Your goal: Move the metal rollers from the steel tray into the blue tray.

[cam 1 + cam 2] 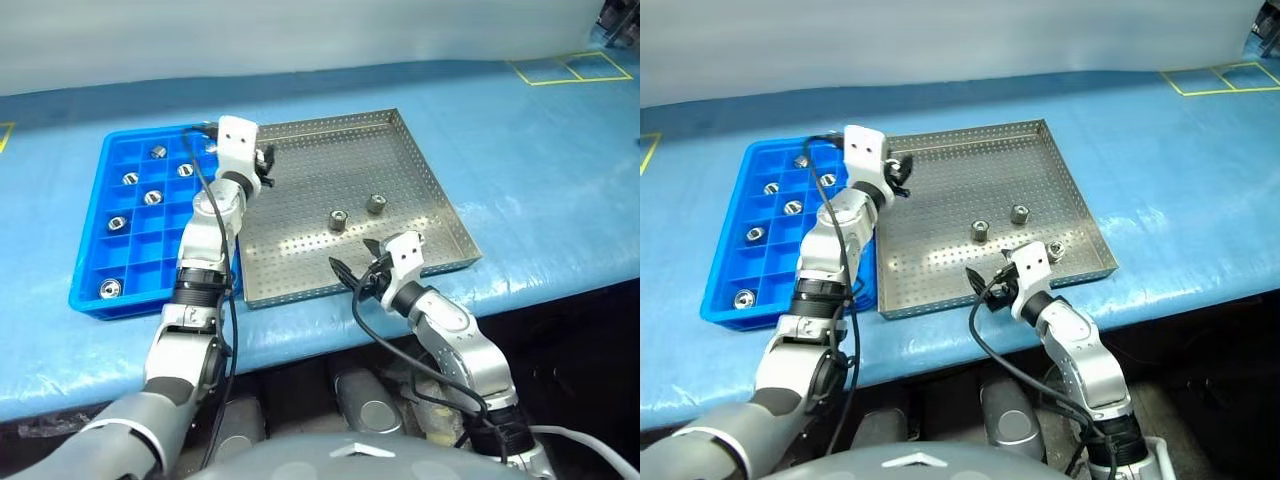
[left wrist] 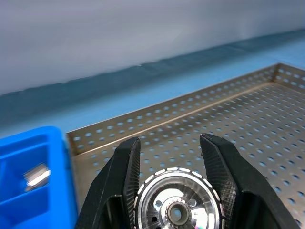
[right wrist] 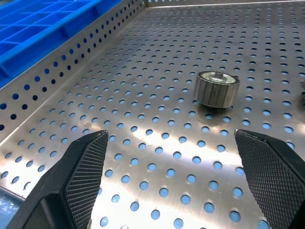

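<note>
Left gripper carries one roller toward the blue tray; right gripper waits over the steel tray.

Head views: the left gripper [image 1: 263,166] hangs at the seam between the bright blue plastic compartment tray [image 1: 90,290] and the square perforated steel tray [image 1: 1080,200], both on the blue-covered worktop [image 1: 540,150]. Small shiny metal rollers lie in both trays — one [image 1: 338,220] among those still on the steel floor, one [image 1: 110,288] among those already in blue cells. Left wrist view: the black fingers [image 2: 125,167] pinch a roller [image 2: 178,207] end-on, a grip that likely suits dropping it into a cell. Right wrist view: the right gripper [image 3: 171,167] is spread wide, low over the perforated floor, a roller [image 3: 217,88] ahead — probably staged for the next pick.
</note>
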You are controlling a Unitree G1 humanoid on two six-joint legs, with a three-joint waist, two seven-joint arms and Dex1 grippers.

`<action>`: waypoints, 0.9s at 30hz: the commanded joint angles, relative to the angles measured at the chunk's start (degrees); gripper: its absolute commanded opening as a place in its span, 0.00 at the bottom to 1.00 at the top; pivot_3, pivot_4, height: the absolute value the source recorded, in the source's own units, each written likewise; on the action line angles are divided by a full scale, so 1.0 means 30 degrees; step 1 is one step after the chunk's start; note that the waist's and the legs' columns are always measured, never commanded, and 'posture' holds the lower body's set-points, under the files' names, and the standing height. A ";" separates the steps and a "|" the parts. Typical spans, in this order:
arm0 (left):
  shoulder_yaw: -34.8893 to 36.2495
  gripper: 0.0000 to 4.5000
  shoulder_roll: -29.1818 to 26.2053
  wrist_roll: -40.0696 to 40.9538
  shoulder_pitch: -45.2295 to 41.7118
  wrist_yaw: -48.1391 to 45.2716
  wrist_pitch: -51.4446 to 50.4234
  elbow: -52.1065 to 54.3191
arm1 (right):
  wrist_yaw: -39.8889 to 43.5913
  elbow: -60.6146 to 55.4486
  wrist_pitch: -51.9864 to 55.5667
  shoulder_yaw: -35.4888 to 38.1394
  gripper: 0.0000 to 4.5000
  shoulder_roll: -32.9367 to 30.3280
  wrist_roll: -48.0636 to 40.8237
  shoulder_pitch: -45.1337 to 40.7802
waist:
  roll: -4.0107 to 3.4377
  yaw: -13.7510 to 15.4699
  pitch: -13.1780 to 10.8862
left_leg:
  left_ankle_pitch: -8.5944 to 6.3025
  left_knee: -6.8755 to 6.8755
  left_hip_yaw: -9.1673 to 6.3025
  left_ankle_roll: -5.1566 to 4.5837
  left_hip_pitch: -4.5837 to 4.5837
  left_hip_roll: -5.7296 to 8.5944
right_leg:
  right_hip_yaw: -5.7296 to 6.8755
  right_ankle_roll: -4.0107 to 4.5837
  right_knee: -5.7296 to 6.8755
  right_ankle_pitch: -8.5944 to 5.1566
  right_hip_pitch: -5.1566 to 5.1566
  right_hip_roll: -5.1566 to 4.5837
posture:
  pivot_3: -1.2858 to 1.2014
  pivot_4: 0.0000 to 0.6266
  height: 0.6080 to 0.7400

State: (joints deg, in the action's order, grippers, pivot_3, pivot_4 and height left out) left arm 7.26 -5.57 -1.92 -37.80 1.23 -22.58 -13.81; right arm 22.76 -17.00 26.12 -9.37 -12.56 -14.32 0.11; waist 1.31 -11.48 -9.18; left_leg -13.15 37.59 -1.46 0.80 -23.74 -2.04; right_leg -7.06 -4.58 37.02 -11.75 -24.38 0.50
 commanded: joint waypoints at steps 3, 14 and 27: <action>0.1465 0.39 0.0067 -0.2455 0.0705 0.6144 -0.0374 0.1614 | 0.0714 0.0301 -0.0330 -0.0278 1.00 -0.0106 0.0014 -0.0840 | 0.0007 0.0576 0.0002 | 0.0000 0.0010 -0.0004 0.0000 0.0016 0.0000 | 0.0003 -0.0001 0.0004 0.0003 0.0020 0.0002 | 0.49 0.24 1.00; 0.2229 0.39 0.0900 -0.2230 0.2441 0.7638 -0.1964 0.2973 | 0.1109 0.0486 -0.0191 -0.0453 1.00 -0.0190 0.0160 -0.1160 | 0.0014 0.1695 0.0001 | 0.0053 0.0115 0.0012 0.0034 0.0008 0.0006 | 0.0007 -0.0013 0.0001 0.0062 0.0057 -0.0005 | 0.50 0.24 1.00; 0.2454 0.55 0.2919 -0.2037 0.4989 0.8625 -0.4562 0.5024 | 0.1161 0.0561 -0.0212 -0.0405 1.00 -0.0199 0.0158 -0.1196 | 0.0016 0.1782 0.0006 | 0.0065 0.0106 0.0014 0.0050 0.0029 0.0006 | 0.0008 0.0004 -0.0004 0.0062 0.0073 -0.0004 | 0.50 0.24 1.00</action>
State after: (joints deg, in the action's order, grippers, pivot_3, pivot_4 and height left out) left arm 14.33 2.82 -8.33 -23.25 26.67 -35.24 0.09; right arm 26.25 -14.18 26.32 -10.91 -13.33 -13.84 -2.54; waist 1.36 -6.13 -9.16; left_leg -12.96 37.90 -1.42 0.95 -23.65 -2.02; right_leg -7.04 -4.56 37.01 -11.57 -24.15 0.48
